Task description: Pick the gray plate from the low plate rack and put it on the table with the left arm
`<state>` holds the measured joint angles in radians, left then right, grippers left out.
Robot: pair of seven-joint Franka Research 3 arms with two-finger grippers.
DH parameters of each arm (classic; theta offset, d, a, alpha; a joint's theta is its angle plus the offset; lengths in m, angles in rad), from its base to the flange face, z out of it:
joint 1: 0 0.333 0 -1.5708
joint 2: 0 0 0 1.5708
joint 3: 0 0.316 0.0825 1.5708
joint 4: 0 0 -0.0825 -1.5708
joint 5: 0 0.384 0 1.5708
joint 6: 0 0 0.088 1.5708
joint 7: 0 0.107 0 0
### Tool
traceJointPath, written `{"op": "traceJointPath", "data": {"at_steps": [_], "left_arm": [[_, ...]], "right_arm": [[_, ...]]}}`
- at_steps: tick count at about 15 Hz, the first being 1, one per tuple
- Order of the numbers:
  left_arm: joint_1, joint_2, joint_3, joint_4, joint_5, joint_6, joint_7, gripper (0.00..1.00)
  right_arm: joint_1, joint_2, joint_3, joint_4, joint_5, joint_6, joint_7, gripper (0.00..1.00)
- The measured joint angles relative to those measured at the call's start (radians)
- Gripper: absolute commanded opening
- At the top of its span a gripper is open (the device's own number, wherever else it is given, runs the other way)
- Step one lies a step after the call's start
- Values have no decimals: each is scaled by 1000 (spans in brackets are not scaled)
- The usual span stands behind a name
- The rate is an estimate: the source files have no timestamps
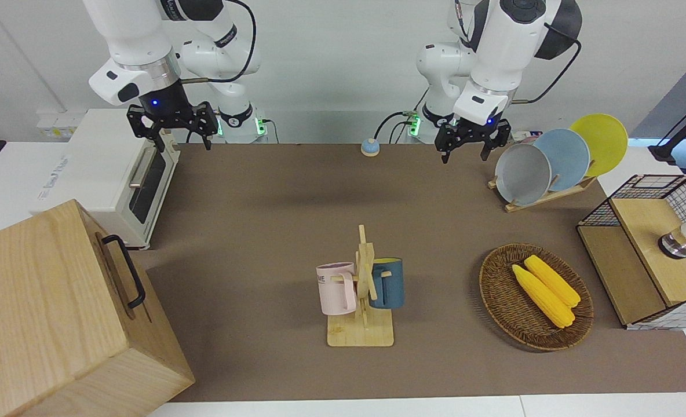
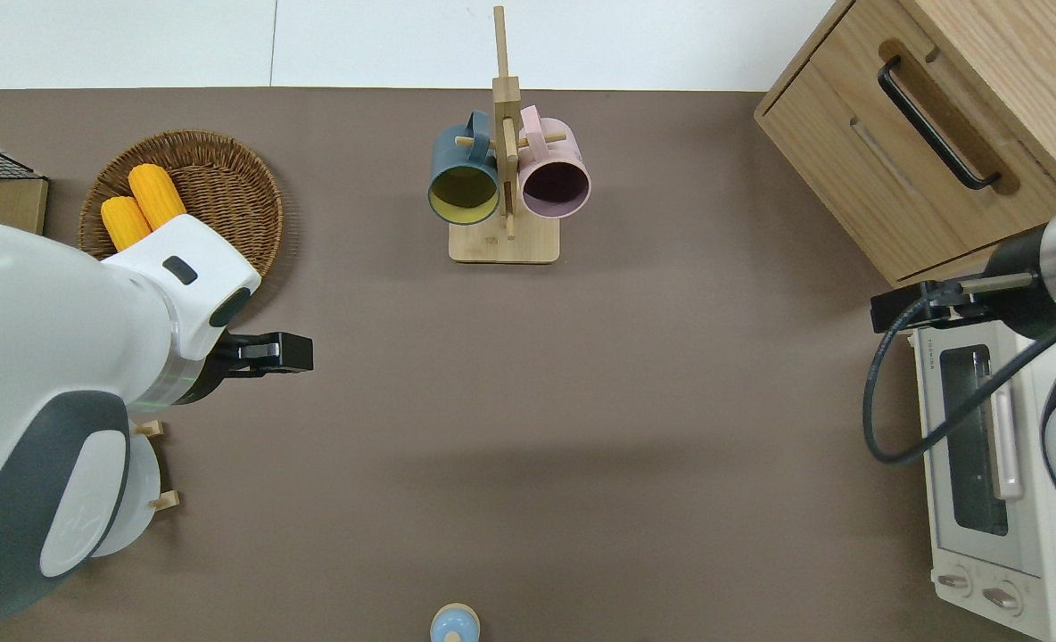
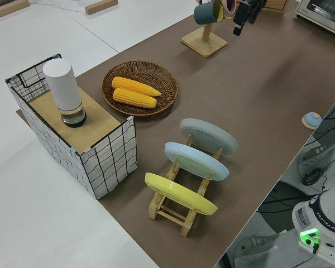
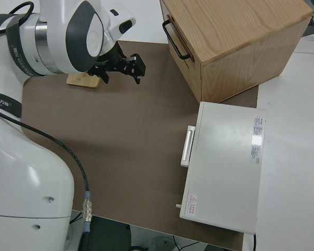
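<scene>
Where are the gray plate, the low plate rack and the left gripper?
gray plate [image 1: 522, 174], front view, middle of its face.
low plate rack [image 1: 551, 196], front view, base rail.
left gripper [image 1: 466, 154], front view, midway between its fingertips.

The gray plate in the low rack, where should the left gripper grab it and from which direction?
Grip the gray plate by its raised top rim, coming down from above. It leans on edge between the pegs of the low plate rack, rim up, at the end with the blue plate beside it. The left gripper is open.

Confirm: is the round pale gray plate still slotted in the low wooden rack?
Yes, in the rack: the round pale gray plate leans tilted between the low light-wood rack's pegs, untouched.
</scene>
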<state>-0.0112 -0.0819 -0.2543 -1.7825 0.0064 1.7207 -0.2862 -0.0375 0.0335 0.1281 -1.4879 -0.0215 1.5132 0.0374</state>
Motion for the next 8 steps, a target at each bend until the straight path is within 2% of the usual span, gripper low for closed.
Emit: {"op": "traceJointPath", "data": {"at_steps": [8], "left_arm": [[-8, 29, -26, 0, -27, -19, -2, 993]], "right_arm": [[0, 0, 0, 0, 0, 0, 0, 983]]}}
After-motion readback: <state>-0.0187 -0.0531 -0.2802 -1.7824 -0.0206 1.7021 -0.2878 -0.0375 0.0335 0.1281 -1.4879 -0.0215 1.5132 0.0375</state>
